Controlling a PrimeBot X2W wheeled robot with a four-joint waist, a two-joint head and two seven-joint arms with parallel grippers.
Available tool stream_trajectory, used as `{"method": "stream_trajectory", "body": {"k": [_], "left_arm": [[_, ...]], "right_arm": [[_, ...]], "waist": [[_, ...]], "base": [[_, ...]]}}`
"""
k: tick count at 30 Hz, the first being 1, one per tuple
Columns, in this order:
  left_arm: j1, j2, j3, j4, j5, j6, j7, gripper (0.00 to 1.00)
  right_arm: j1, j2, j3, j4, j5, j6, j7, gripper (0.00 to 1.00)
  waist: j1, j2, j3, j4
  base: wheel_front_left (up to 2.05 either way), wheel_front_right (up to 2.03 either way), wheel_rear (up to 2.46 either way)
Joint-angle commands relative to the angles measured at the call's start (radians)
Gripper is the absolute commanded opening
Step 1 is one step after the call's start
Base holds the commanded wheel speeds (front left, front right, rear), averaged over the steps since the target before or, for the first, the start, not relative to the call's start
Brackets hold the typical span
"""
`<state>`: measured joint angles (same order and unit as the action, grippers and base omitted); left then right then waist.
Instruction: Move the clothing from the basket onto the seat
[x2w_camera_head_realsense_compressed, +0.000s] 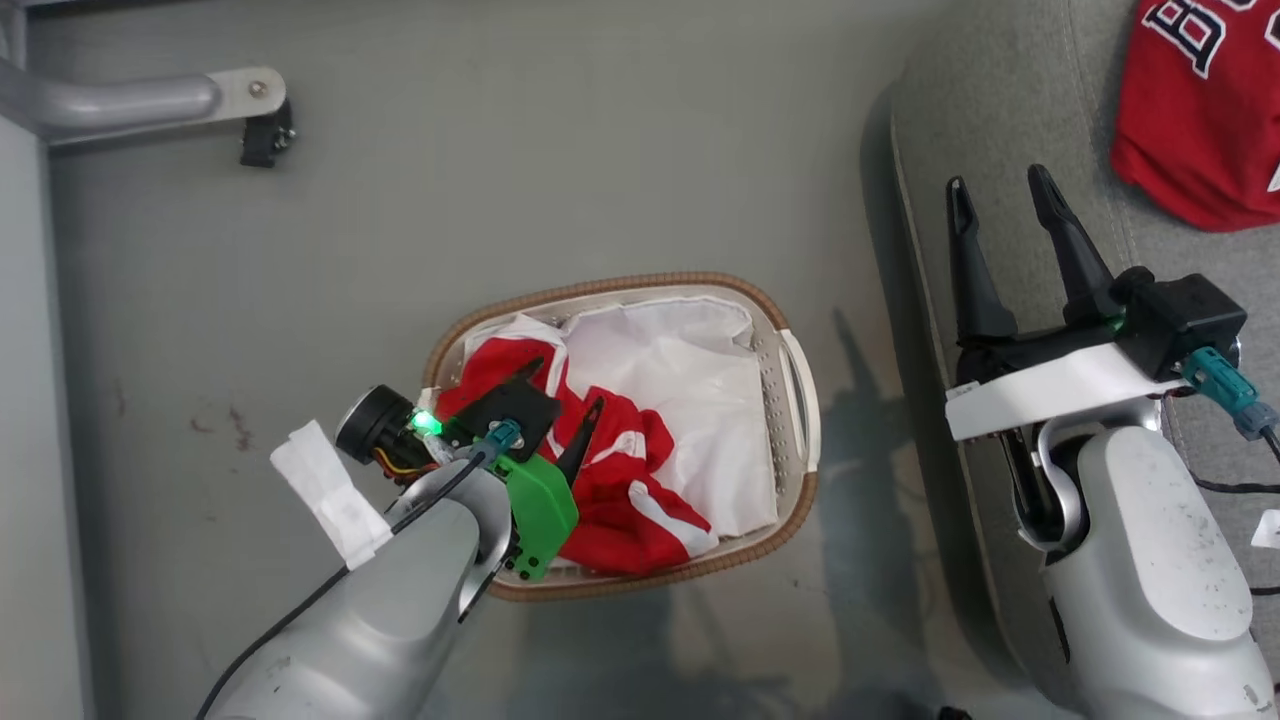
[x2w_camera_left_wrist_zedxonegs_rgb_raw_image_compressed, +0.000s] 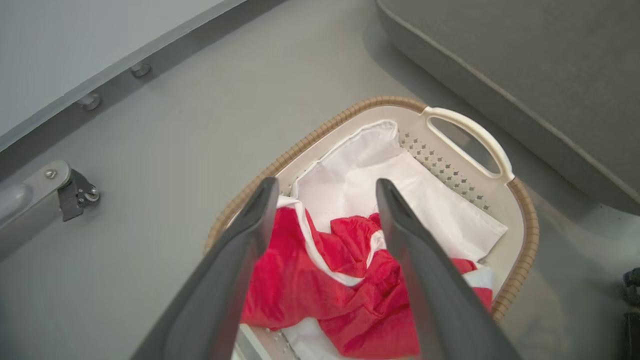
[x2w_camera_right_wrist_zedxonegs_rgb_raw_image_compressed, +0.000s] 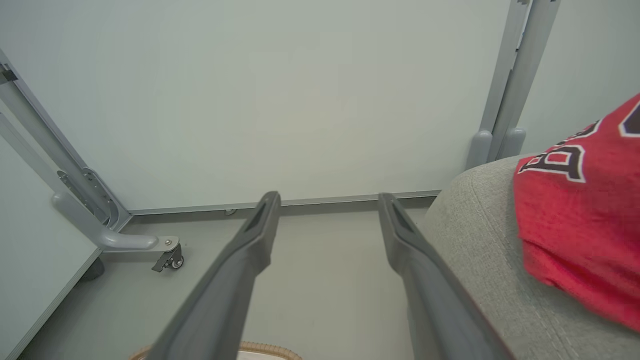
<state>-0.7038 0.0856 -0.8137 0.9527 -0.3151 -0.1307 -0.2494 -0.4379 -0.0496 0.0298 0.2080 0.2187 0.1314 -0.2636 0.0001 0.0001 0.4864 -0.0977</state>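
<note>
Grey floor (x2w_camera_head_realsense_compressed: 560, 150) is running under the whole scene. Nearest, the left gripper (x2w_camera_head_realsense_compressed: 568, 385) is hanging over the basket (x2w_camera_head_realsense_compressed: 600, 285), its jaws standing wide apart and pinching nothing; whether its fingertips are touching cloth I cannot tell. Beneath it a jersey (x2w_camera_head_realsense_compressed: 620, 500) is lying crumpled in the basket's left part, overlapping the white liner (x2w_camera_head_realsense_compressed: 670, 370). To the right, the right gripper (x2w_camera_head_realsense_compressed: 1000, 180) is hovering above the edge of the seat (x2w_camera_head_realsense_compressed: 1000, 100), jaws likewise spread and empty. The seat is sitting near the basket, not touching it. Farther along it, a second jersey (x2w_camera_head_realsense_compressed: 1190, 130) is resting with lettering showing. Beyond, a pale wall (x2w_camera_right_wrist_zedxonegs_rgb_raw_image_compressed: 300, 100) is rising behind a metal leg (x2w_camera_head_realsense_compressed: 150, 100) with a caster.
</note>
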Motion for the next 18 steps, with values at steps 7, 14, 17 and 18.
{"method": "stream_trajectory", "body": {"k": [7,14,17,18], "left_arm": [[-0.109,0.032,-0.162,0.129,-0.040,0.000,0.049,1.00],[-0.183,0.075,-0.261,0.195,-0.072,0.000,0.068,1.00],[-0.206,0.092,-0.271,0.215,-0.104,0.000,0.073,1.00],[-0.212,0.095,-0.274,0.220,-0.109,0.000,0.070,1.00]], "right_arm": [[-0.059,-0.001,0.039,-0.055,0.065,-0.001,-0.002,1.00],[-0.092,-0.001,0.077,-0.073,0.098,-0.001,-0.002,1.00],[-0.100,-0.001,0.093,-0.078,0.113,-0.001,-0.002,1.00],[-0.103,-0.001,0.095,-0.081,0.117,-0.001,-0.002,1.00]], "waist": [[-0.0001,-0.0001,0.269,-0.172],[-0.0001,-0.0001,0.366,-0.227],[-0.0001,-0.0001,0.393,-0.242],[-0.0001,-0.0001,0.399,-0.245]], "base": [[0.00,0.00,0.00],[0.00,0.00,0.00],[0.00,0.00,0.00],[0.00,0.00,0.00]]}}
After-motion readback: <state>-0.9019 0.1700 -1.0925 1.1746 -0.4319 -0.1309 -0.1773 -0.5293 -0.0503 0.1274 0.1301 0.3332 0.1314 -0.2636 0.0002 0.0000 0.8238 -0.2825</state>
